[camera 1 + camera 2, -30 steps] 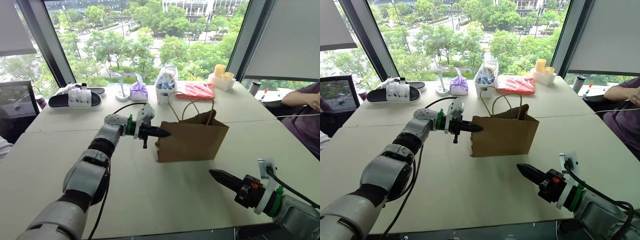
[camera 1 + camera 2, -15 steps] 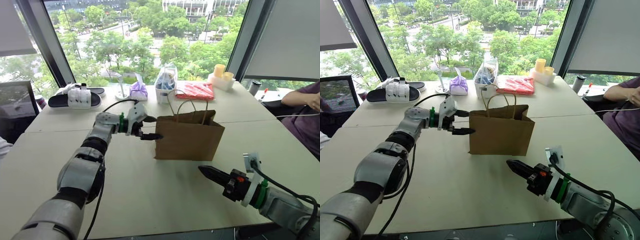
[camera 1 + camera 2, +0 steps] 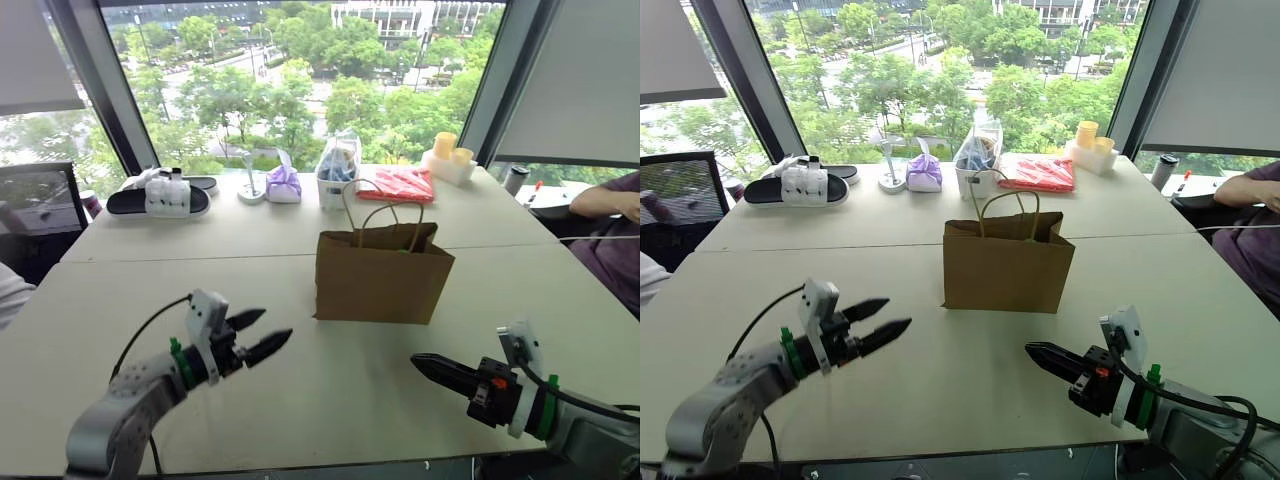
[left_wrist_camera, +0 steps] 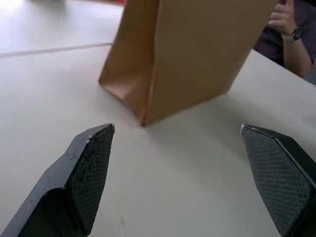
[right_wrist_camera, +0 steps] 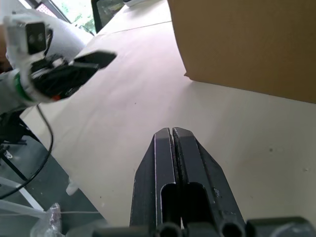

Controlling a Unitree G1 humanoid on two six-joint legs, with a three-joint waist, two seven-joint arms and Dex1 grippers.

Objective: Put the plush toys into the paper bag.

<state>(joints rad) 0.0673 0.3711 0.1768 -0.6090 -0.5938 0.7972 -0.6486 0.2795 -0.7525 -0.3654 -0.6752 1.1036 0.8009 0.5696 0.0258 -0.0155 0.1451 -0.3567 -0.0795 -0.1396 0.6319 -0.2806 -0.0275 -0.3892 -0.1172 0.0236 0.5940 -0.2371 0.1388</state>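
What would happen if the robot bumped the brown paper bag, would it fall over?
Probably it would slide or tip easily: the paper bag stands upright, tall, on a narrow base. Its thin walls look creased, so they would likely dent. The loop handles look floppy.

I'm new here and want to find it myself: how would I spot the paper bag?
Look at the big pale table by the windows. Near its middle stands the paper bag, upright and alone. It is plain brown with thin loop handles, unlike the clear plastic bag by the window.
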